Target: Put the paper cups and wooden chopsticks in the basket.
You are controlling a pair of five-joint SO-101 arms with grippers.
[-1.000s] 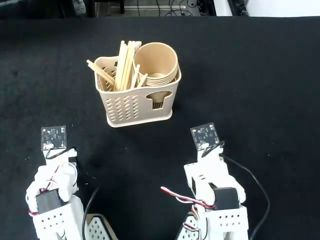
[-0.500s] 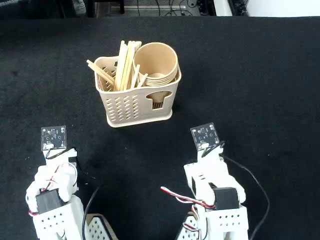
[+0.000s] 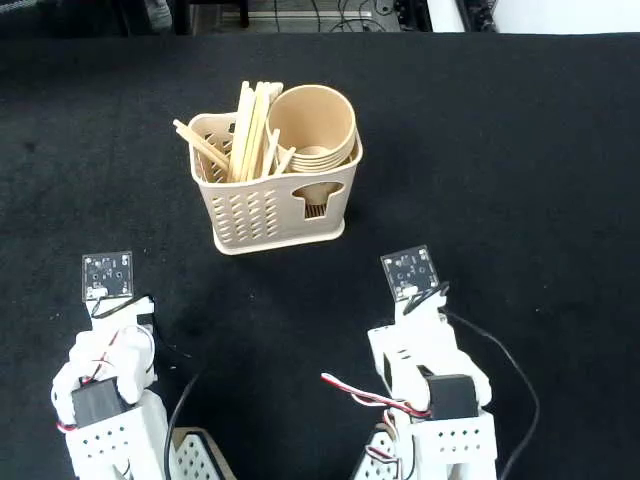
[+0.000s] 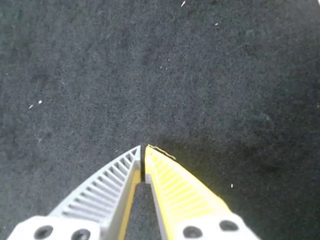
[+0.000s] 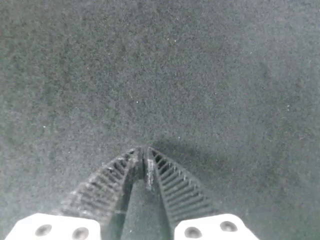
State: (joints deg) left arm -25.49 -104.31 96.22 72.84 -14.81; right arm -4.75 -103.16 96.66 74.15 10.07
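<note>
Looking down from the high view, the basket (image 3: 262,215) stands upright on the black table (image 3: 500,150), toward the far side and somewhat left of the middle. It is cream-coloured, with rows of slots in its near wall and a handle cutout beside them. A nested stack of tan cups (image 3: 312,120) stands in its right part, mouths upward, with several rims showing one inside another; part of the stack shows through the cutout. The chopsticks (image 3: 250,125) stand bundled in the left part, just beside the cups, their ends rising above the rim, and a few fan out toward the left. Two white arms sit at the near edge, one (image 3: 105,370) at the left and the other (image 3: 430,375) right of the middle, both well apart from the basket and from each other. Each has a small dark square board at its front. The one at the left is my left arm and the other is my right arm. From the left wrist view, the left end effector (image 4: 143,150) hangs over bare table with its two ribbed fingers, one pale grey and one yellow, brought together at the tips and holding nothing. From the right wrist view, the right end effector (image 5: 145,150) likewise sits above bare table, its two dark ribbed fingers pressed together at the tips with nothing between them.
</note>
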